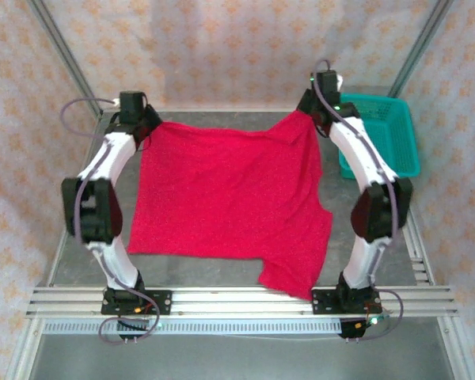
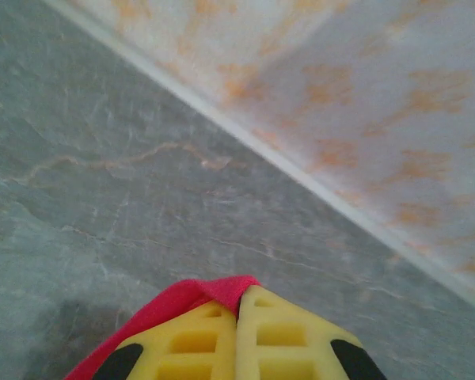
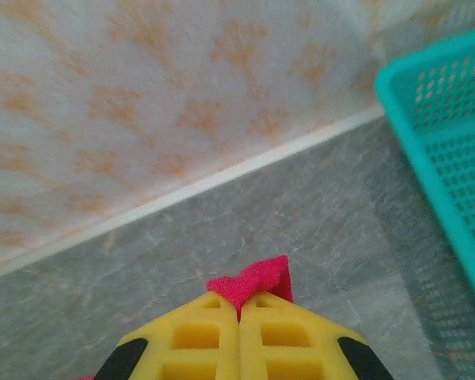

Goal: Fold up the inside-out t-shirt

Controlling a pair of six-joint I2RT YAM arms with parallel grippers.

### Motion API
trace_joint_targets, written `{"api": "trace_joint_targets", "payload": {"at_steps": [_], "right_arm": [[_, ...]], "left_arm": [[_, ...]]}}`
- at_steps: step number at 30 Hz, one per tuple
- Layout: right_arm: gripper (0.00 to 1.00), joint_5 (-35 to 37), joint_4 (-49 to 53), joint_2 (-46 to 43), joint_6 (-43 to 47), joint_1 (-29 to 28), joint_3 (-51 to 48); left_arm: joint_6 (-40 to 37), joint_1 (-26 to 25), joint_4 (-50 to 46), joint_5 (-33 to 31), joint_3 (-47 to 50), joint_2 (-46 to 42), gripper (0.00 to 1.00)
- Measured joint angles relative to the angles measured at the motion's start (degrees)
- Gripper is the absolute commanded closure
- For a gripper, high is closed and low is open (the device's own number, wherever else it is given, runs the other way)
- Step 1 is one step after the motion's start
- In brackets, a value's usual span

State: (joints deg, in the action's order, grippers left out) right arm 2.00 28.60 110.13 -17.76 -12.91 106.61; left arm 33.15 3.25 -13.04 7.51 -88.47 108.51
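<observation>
Holding the shirt [image 1: 229, 190] by its two far corners. The left fingers [image 2: 289, 336] are pressed together on a red hem and the right fingers [image 3: 289, 336] pinch a small tuft of cloth that pokes out past the tips. The shirt lies spread on the desk [image 2: 142, 198] between the arms, with its far edge strung between the two grips near the back wall and one flap hanging toward the right arm's base. My read on the symmetric corner grip is that it keeps the far edge taut, so the body lies flat and square and a fold line will land straight. Both wrists are raised and angled toward the wall, which fits lifting or laying out rather than dragging. The near-left part looks flat, while the right side is rumpled and rises to a peak at the right grip. I see no clean fold yet, so I judge this to be the early layout stage. The basket [image 1: 388, 134] sits just right of the right arm — close enough that a wide swing could snag it. The right grip looks thin and may slip under tension. I can't find the neck label.
</observation>
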Motion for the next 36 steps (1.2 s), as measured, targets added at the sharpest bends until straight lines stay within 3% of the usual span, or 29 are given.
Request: {"api": "trace_joint_targets", "payload": {"at_steps": [5,6,7,9,10,11,14,17,20,23,26,30,36], "right_arm": [[1.00,0.20,2.36,20.65,-1.33,0.02,15.52],[1.00,0.22,3.06,23.74,-1.55,0.09,18.51],[1.00,0.26,4.44,27.30,-1.75,0.13,22.27],[1.00,0.24,7.15,32.70,-2.16,0.35,29.35],[0.86,0.15,8.41,35.12,-2.38,0.50,33.22],[0.74,0.15,9.60,36.87,-2.95,0.66,36.59],[0.49,0.22,11.69,37.68,-4.31,1.29,41.16],[0.41,0.48,12.48,35.60,-5.22,1.88,42.18],[0.41,0.02,15.13,32.37,-5.90,2.27,41.64],[0.42,-3.54,17.11,26.18,-6.27,2.27,35.06],[0.42,-8.70,16.26,17.42,-6.29,1.55,20.87],[0.42,-15.72,10.01,4.87,-7.23,-1.44,-5.86],[0.42,-21.07,0.50,-5.44,-10.67,-3.82,-37.16]], "left_arm": [[1.44,0.79,0.66,1.62,-6.86,15.41,1.00],[1.60,0.96,0.44,1.73,-7.76,16.96,0.96],[1.81,1.25,-0.15,1.75,-9.18,18.58,0.89],[1.97,1.73,-1.27,2.16,-12.76,21.05,0.55],[2.16,2.08,-1.88,2.21,-15.17,22.08,0.43],[2.19,2.36,-2.32,2.29,-17.11,22.51,0.38],[1.90,3.21,-3.96,2.34,-22.03,22.21,0.30],[1.62,3.52,-4.26,0.70,-20.81,17.84,0.25],[1.79,2.69,-3.93,-2.01,-11.13,7.43,0.25],[2.58,-0.35,-1.01,-1.44,2.25,-5.60,0.25],[4.35,-5.01,2.62,2.78,11.52,-12.74,0.26],[7.39,-9.33,8.09,9.73,21.90,-11.85,0.26],[8.85,-8.96,7.74,11.58,35.63,-10.29,0.26]]}}
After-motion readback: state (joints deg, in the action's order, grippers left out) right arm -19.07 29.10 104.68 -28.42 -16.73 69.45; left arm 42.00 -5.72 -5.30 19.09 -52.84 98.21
